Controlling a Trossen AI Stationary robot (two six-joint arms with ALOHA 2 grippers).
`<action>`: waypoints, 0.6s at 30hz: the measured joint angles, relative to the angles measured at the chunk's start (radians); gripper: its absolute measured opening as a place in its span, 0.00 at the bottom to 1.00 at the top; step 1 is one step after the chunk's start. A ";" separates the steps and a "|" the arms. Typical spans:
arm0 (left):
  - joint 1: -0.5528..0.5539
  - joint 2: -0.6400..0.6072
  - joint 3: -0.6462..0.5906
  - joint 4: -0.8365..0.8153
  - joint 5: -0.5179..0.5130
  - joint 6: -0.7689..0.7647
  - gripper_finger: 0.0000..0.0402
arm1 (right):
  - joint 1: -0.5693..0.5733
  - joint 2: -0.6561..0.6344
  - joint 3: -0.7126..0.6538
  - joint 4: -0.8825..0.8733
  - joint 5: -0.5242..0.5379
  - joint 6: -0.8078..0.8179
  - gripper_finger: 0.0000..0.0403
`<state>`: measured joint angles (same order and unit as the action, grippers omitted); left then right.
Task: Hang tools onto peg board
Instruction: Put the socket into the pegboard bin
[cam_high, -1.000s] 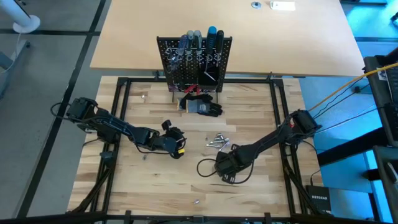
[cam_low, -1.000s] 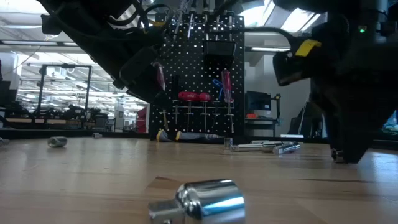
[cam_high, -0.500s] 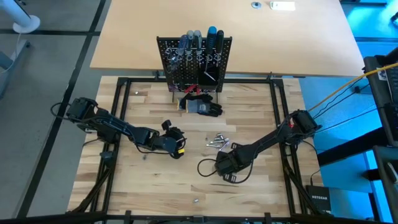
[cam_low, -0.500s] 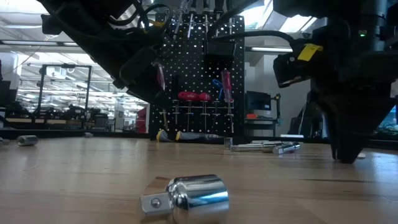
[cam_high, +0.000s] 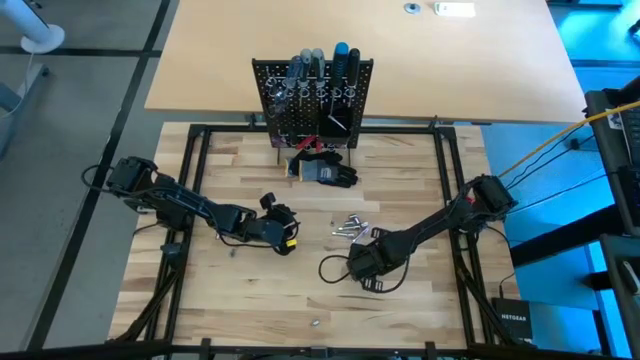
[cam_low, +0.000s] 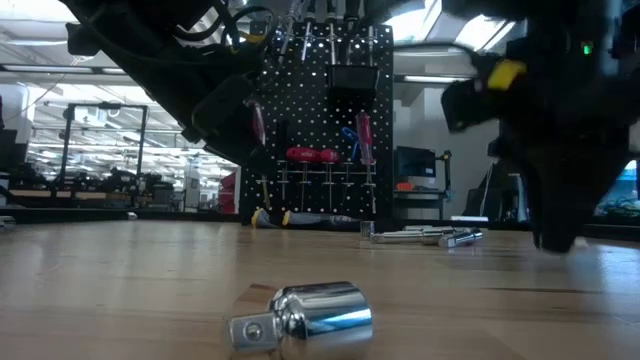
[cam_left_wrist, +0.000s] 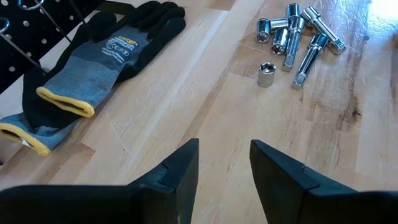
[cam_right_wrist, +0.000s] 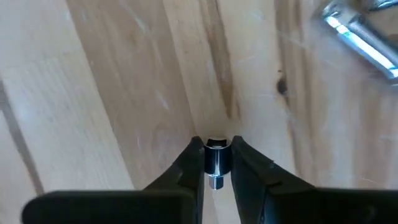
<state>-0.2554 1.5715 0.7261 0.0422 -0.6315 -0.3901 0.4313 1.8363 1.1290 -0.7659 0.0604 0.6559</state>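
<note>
Right end effector (cam_right_wrist: 215, 163) now closed in, small silver socket piece (cam_right_wrist: 216, 160) clenched between its fingertips, above the tabletop (cam_right_wrist: 112, 93).

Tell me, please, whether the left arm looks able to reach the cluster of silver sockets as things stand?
Probably yes. The left end effector is open and empty, and only bare wood lies between it and the silver sockets. The gloves lie off to one side, clear of that path.

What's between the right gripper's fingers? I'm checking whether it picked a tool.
In the right wrist view the right gripper is shut on a small silver metal piece, upright over the wooden tabletop. Its lower end shows between the fingers.
</note>
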 joint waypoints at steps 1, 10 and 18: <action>0.000 0.000 0.000 0.000 0.000 0.000 0.33 | -0.001 -0.014 0.002 -0.003 0.000 -0.006 0.14; 0.000 0.000 0.000 0.000 0.000 0.000 0.33 | -0.049 -0.116 0.160 -0.130 0.113 -0.143 0.15; 0.000 0.000 0.000 0.000 0.000 0.000 0.33 | -0.193 -0.206 0.340 -0.151 0.366 -0.416 0.15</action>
<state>-0.2554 1.5715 0.7261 0.0425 -0.6314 -0.3897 0.2379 1.6307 1.4691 -0.9169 0.4262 0.2400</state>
